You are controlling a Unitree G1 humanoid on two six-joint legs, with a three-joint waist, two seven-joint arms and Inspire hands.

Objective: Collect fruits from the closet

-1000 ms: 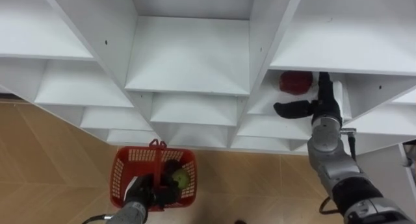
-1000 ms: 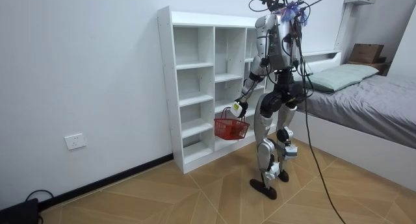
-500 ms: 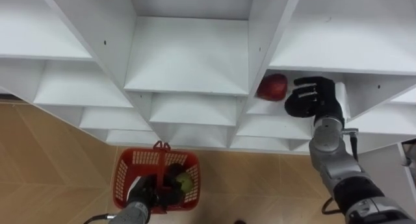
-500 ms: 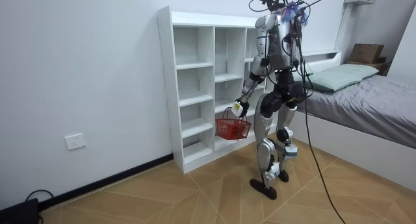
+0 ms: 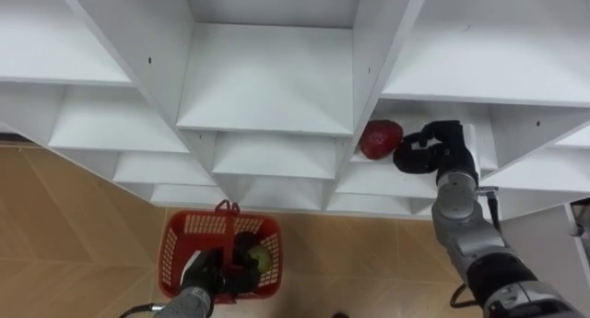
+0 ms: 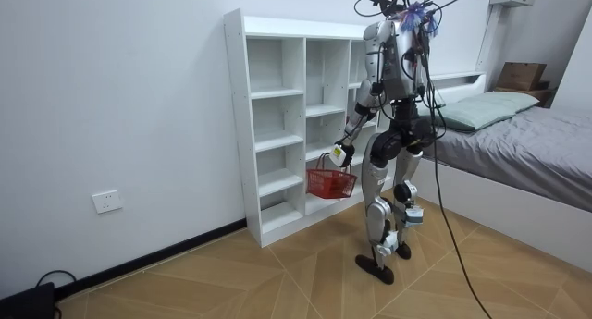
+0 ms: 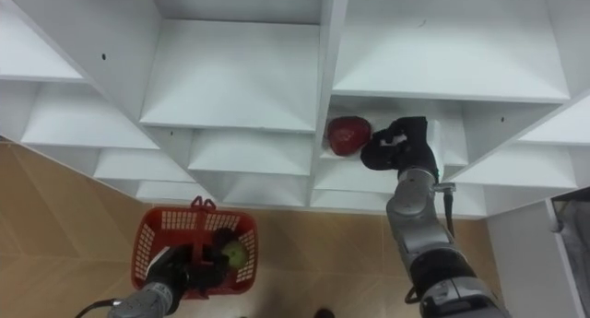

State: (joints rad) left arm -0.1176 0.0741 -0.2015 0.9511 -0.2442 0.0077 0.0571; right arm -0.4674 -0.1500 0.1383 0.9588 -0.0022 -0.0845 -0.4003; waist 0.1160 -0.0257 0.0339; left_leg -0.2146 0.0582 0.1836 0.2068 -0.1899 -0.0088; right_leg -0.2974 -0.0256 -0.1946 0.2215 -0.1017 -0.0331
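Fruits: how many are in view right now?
2: a red fruit on the closet shelf beside the right hand, a green fruit in the red basket. More may be hidden in it.

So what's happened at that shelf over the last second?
The red fruit has shifted along its shelf toward the view's left, nearer the divider. The right hand, spread open a second ago, has curled its fingers and sits just right of the fruit, not around it. The left hand still holds the red basket with a green fruit inside; the closet is unchanged.
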